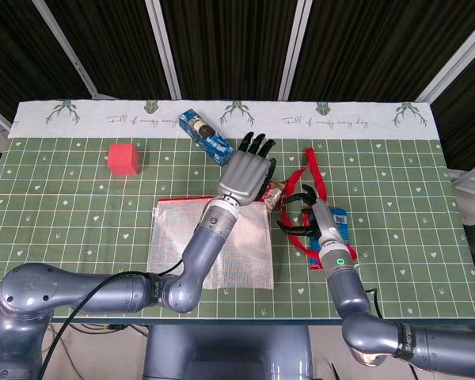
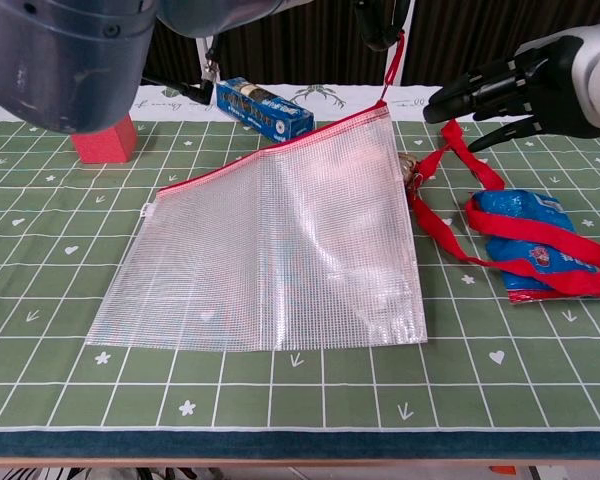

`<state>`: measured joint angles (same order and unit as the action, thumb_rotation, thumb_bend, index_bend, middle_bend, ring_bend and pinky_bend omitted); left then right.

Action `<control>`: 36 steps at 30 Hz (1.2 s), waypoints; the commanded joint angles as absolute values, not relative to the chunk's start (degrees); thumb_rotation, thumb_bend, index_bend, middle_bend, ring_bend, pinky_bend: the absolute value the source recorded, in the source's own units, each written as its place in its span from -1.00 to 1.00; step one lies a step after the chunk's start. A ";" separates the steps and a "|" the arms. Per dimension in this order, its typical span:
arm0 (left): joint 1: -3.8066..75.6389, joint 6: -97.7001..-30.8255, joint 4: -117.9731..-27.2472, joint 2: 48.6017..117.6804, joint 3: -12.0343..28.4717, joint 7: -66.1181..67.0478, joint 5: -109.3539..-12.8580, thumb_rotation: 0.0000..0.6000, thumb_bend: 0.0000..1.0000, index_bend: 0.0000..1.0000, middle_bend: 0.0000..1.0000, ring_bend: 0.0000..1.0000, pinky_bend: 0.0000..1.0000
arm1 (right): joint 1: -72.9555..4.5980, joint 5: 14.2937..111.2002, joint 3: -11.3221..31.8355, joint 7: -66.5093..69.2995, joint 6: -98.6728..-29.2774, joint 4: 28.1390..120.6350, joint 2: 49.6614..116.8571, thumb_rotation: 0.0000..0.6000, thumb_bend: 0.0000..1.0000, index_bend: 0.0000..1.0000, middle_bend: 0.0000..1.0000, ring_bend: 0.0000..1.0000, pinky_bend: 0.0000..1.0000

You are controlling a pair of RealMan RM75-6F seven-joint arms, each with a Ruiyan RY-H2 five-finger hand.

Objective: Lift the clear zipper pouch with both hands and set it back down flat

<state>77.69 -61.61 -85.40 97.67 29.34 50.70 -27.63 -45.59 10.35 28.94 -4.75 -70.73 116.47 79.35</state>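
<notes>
The clear mesh zipper pouch (image 2: 280, 250) with a red zip edge is tilted. Its right zip corner is raised off the green mat while its lower edge and left corner rest on the mat. My left hand (image 1: 245, 170) pinches the red pull tab (image 2: 392, 58) at that raised corner, with the other fingers spread; in the chest view its dark fingertips (image 2: 378, 22) show at the top edge. My right hand (image 2: 520, 90) hovers open, fingers spread, just right of the raised corner and apart from the pouch (image 1: 214, 241). From the head camera the right hand (image 1: 305, 210) sits beside the pouch's right edge.
A gold snack packet (image 2: 412, 170) lies partly behind the pouch's right edge. A red strap (image 2: 460, 150) loops over a blue packet (image 2: 530, 240) to the right. A blue box (image 2: 265, 108) lies at the back, a red cube (image 2: 105, 140) at the far left.
</notes>
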 commanded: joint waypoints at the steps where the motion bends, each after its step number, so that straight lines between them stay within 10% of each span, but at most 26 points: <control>1: 77.94 -61.74 -85.69 97.39 29.21 50.52 -27.40 1.00 -0.26 0.13 -0.75 -1.00 -1.00 | -46.89 9.07 29.67 -5.85 -72.04 114.61 81.20 1.00 -0.31 -0.23 -0.91 -1.00 -0.60; 36: 80.29 -63.47 -87.77 95.43 26.78 48.49 -25.42 1.00 -0.26 0.13 -0.75 -1.00 -1.00 | -50.46 4.06 34.48 -10.10 -74.35 108.58 89.13 1.00 -0.10 -0.02 -0.85 -1.00 -0.60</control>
<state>80.29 -63.47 -87.77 95.44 26.79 48.50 -25.42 -50.43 4.09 34.44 -10.07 -74.33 108.60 89.10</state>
